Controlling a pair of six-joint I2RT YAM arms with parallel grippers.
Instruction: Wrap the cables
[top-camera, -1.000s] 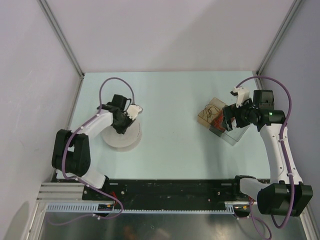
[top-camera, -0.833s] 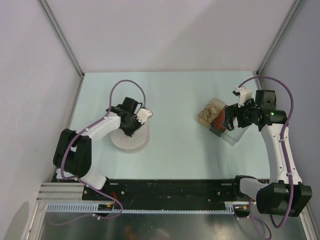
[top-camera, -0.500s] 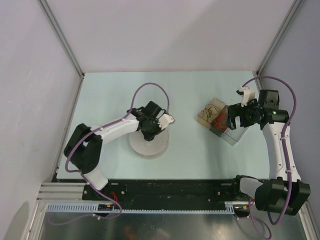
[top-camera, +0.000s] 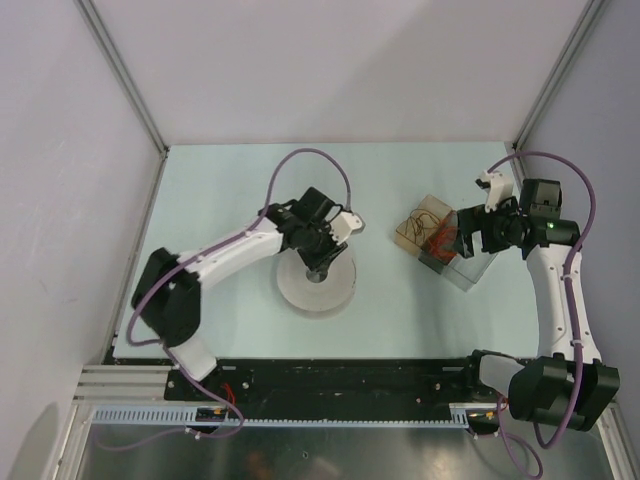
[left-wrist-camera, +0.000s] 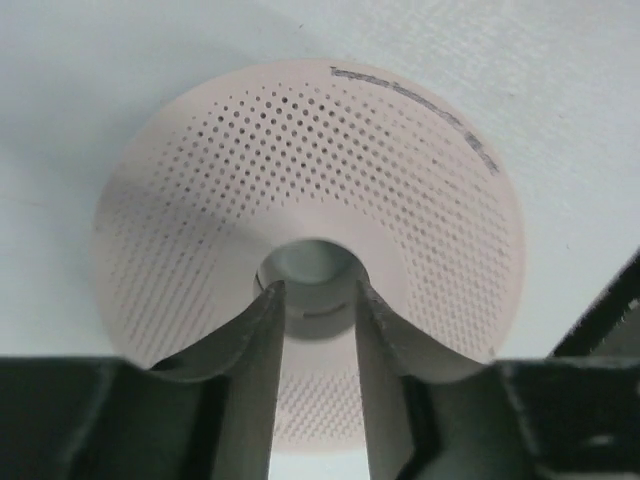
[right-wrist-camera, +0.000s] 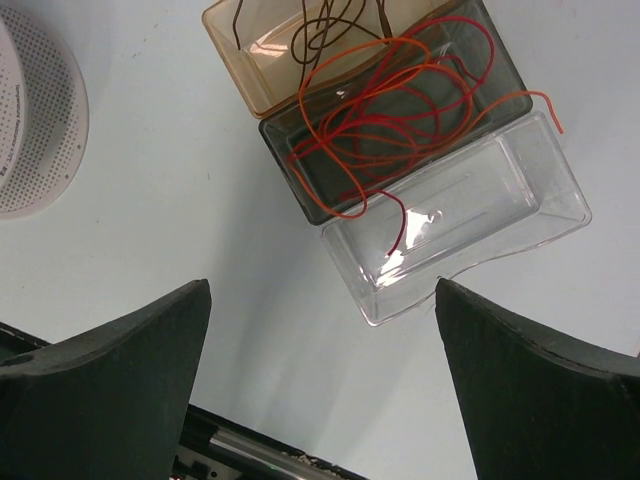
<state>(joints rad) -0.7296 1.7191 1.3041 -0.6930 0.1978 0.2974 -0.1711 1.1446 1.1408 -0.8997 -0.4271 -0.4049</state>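
Observation:
The white perforated spool (top-camera: 316, 285) lies flat on the table. My left gripper (top-camera: 320, 262) is opening in its central hub (left-wrist-camera: 310, 272), one finger on each side. The thin dark brown cable (right-wrist-camera: 318, 40) lies looped in an amber tray (right-wrist-camera: 250, 75), also seen in the top view (top-camera: 420, 220). My right gripper (right-wrist-camera: 320, 285) is wide open and empty, hovering above the trays (top-camera: 462, 240). The spool's edge shows at the left of the right wrist view (right-wrist-camera: 35, 120).
A dark tray (right-wrist-camera: 295, 165) holds a loose orange-red wire coil (right-wrist-camera: 400, 100). A clear tray (right-wrist-camera: 500, 220) sits beside it with the red wire's end in it. The black rail (top-camera: 350, 375) runs along the near edge. Walls enclose the table.
My left arm has slid the spool to the right, from the left side toward the table's middle. My right gripper has shifted slightly right above the trays and stays open.

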